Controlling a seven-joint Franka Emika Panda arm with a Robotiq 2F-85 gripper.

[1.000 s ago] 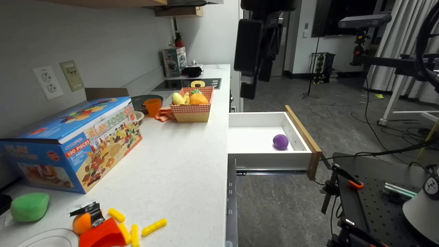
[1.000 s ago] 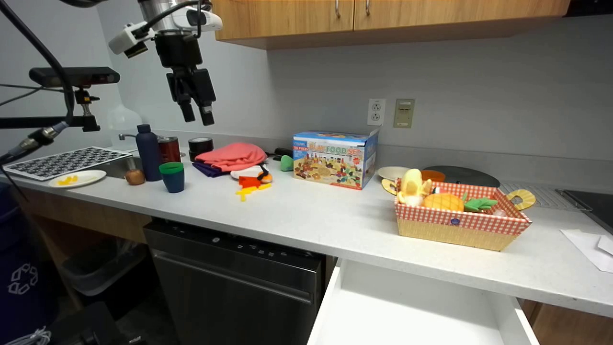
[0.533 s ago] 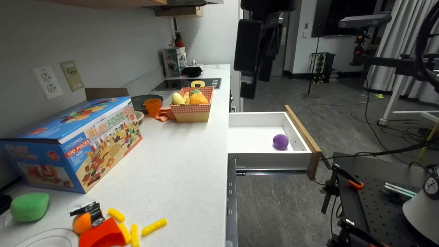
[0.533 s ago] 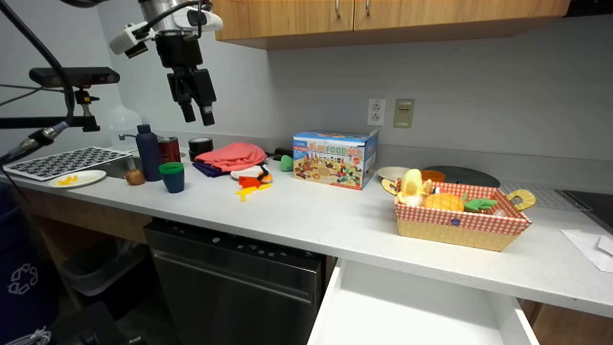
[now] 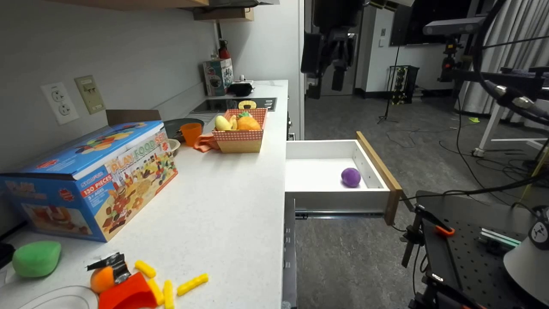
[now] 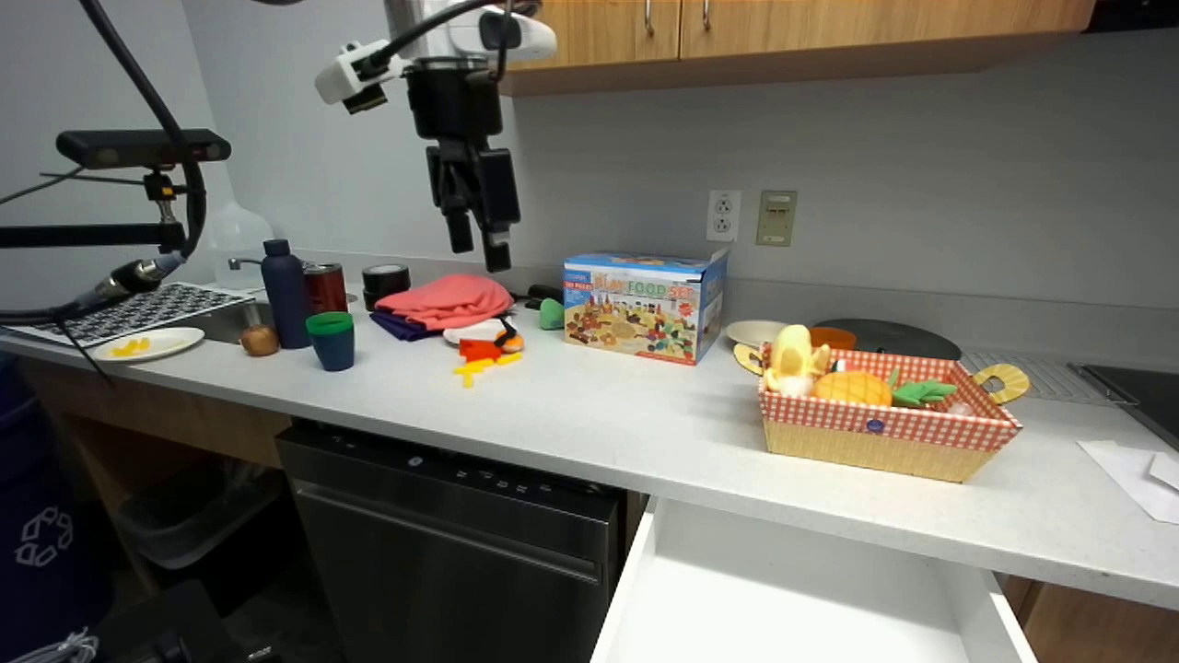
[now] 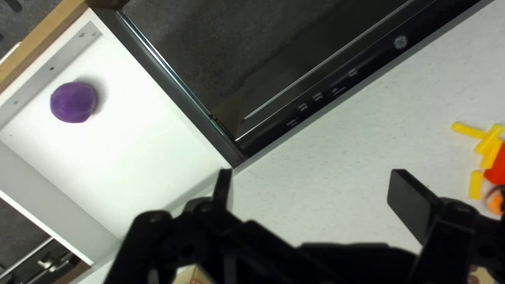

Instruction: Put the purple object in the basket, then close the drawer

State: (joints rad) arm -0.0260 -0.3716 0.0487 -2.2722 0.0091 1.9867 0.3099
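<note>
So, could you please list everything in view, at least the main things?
Counter: 1, white, along wall
Drawer: 1, white, wooden edge, open below counter
Purple ball: 1, purple, inside drawer
Basket: 1, tan, checked lining, on counter
Toy food: several, yellow, orange, green, in basket
Toy box: 1, blue, on counter
Stick toys: 4, yellow, near red holder
Orange cup: 1, orange, near basket
Blue bottle: 1, dark blue, on counter
Pink cloth: 1, pink, on counter
Dishwasher: 1, black, under counter
End effector: 1, black, open, in air
Arm: 1, white, above it
</note>
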